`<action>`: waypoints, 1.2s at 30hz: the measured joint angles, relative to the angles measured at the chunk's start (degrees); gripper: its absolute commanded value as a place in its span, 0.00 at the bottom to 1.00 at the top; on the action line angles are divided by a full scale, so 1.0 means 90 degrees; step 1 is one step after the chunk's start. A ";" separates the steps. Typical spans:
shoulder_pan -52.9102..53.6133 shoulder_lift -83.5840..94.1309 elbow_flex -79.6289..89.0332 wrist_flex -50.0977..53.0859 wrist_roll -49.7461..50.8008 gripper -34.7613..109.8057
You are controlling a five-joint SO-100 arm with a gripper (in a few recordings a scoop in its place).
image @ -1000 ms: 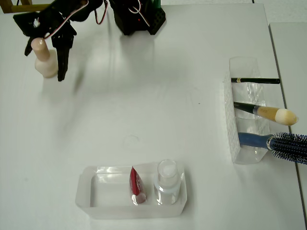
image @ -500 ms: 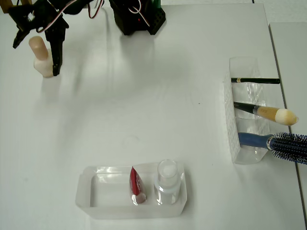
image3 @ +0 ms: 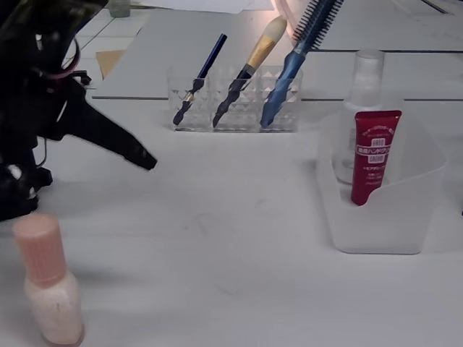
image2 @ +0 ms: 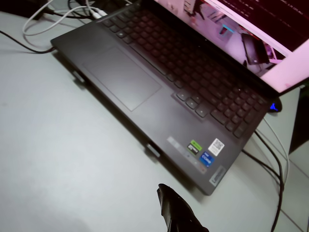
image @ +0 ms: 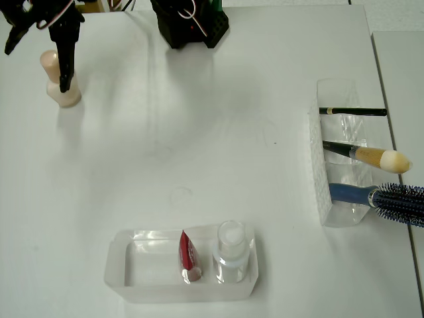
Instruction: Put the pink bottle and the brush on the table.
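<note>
The pink bottle point(image: 61, 85) stands upright and free on the white table point(image: 199, 146) at the far left of the overhead view; the fixed view shows it at the lower left point(image3: 49, 293). My black gripper point(image: 38, 66) hangs above it, open, jaws spread wide and holding nothing. One finger point(image3: 116, 141) points out over the table, well above the bottle's cap. A fingertip point(image2: 176, 212) also shows low in the wrist view. The brush point(image: 370, 156) with tan bristles rests in the middle slot of a clear holder point(image: 320, 165) at the right, also seen leaning point(image3: 255, 58) at the back.
A thin black stick point(image: 351, 111) and a blue hairbrush point(image: 391, 197) share the holder. A clear tray point(image: 132, 265) near the front holds a red tube point(image: 187, 255) and a clear bottle point(image: 230, 248). The arm's base point(image: 191, 23) stands at the back. A laptop point(image2: 159, 87) lies on a white tabletop.
My gripper was around the pink bottle a second ago; it has lifted and drawn back toward the upper left, leaving the bottle standing on the table.
</note>
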 measured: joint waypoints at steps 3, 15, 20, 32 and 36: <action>0.0068 0.0000 -0.0469 0.0576 0.0117 0.64; -0.0664 0.0000 -0.1484 0.1689 0.1641 0.62; -0.1377 0.0000 -0.1553 0.1699 0.2393 0.60; -0.3721 0.0107 -0.1582 0.1484 0.2705 0.60; -0.4570 0.0107 -0.1582 0.1484 0.2695 0.60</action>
